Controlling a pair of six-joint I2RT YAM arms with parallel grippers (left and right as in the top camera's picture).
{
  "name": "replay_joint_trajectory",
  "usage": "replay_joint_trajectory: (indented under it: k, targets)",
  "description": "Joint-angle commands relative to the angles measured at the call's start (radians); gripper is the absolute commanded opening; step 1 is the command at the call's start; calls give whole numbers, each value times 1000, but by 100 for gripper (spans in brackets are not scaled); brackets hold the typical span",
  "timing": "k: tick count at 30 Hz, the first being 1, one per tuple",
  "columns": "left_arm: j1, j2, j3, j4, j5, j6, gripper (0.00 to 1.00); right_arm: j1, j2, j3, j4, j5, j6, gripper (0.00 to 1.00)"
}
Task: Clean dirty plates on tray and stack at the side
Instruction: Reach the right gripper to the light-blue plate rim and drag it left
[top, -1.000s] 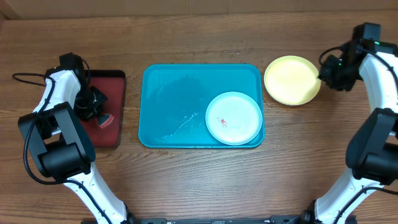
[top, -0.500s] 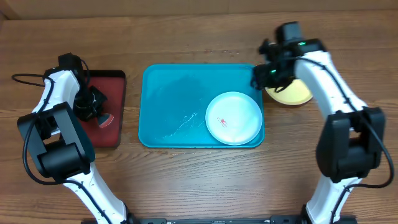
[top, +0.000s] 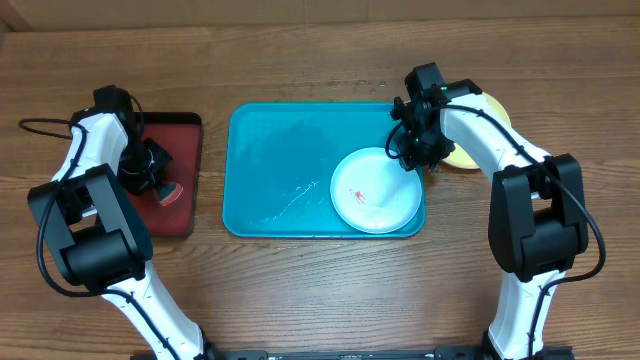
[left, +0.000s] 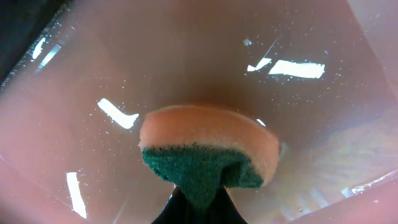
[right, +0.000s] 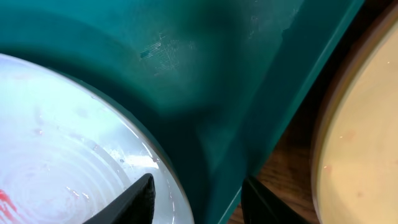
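Okay, right gripper (right: 199, 196) fingers parted, straddling the edge of glossy round pale plate (top: 376, 190), nothing clamped. The left gripper (left: 189, 208) pinches soft orange sponge (left: 208, 146), green scouring side, over dark red tray (top: 175, 125). One smooth yellow plate (right: 360, 143) already beside teal tray (top: 270, 160). The pale plate, in the tray's near right corner, is red-smeared, seemingly uncleaned.

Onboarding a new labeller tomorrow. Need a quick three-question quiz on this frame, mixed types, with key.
1. True or false: the white plate on the teal tray has no red marks.
2. What does the left gripper hold? A) a sponge B) a plate C) nothing
3. Fill in: the yellow plate lies ___ the teal tray.

Key: 1 false, there is a red smear on it. 2 A, it is shut on the sponge. 3 outside, beside its rim.
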Motion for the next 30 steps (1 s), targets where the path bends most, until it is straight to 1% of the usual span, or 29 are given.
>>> replay_joint_trajectory:
  k: [1,4,10,12,16,17,19,20,25,26,28,30]
  targets:
    - [-1,-2,-23,13,49,20,4,5,0,-3,-4,-28,-7,45]
    - [-1,-2,-23,12,49,20,4,9,1,-12,-4,-28,-3,37]
    - [-1,-2,-23,13,49,20,4,23,1,-47,-7,-32,0,37]
    - [-1,-2,-23,13,49,20,4,27,1,-69,5,-32,23,35]
    - [-1,-2,-23,13,50,20,4,33,1,-90,35,-50,94,17]
    - [-1,-2,-23,13,50,20,4,37,1,-90,44,-63,114,15]
    - [-1,-2,-23,13,50,20,4,47,1,-90,71,-103,164,6]
    - [-1,-2,-23,13,50,20,4,55,1,-90,89,-128,190,4]
    - [-1,-2,-23,39,48,26,4,119,1,-90,190,-216,319,4]
    - [-1,-2,-23,63,48,27,5,154,1,-90,231,-215,370,4]
    - [-3,-2,-23,83,48,28,5,178,1,-90,253,-214,391,4]
    - [-3,-2,-23,95,49,28,8,205,1,-90,273,-185,426,4]
